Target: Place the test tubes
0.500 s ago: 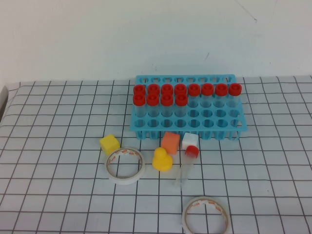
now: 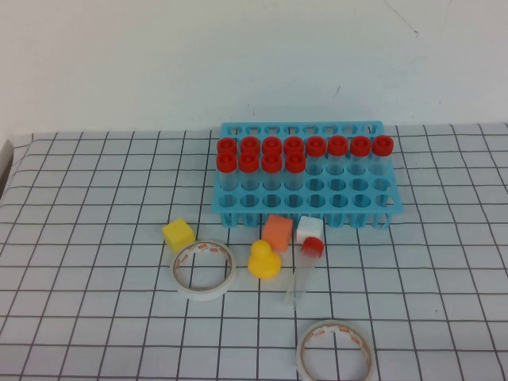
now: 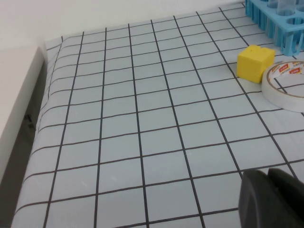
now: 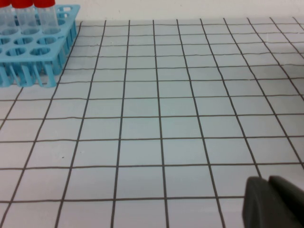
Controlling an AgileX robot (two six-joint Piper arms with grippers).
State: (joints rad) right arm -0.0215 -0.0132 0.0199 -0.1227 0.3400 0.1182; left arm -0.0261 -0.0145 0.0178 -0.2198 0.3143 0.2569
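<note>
Before the rack point(image 2: 308, 213), a test tube point(image 2: 300, 278) lies crowded by cube point(image 2: 309, 228) and duck point(image 2: 263, 260), likely to roll if nudged; left gripper point(image 3: 270, 192) and right gripper point(image 4: 271, 195) hover over bare surface point(image 3: 142, 142), jaws together.

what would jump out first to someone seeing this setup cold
The blue rack toward the back, with twelve red-capped tubes standing in it, grabs the eye first. Then comes the lone test tube lying in front of it beside a yellow duck. The left gripper and right gripper, both shut, sit low over the grid cloth at either side.
</note>
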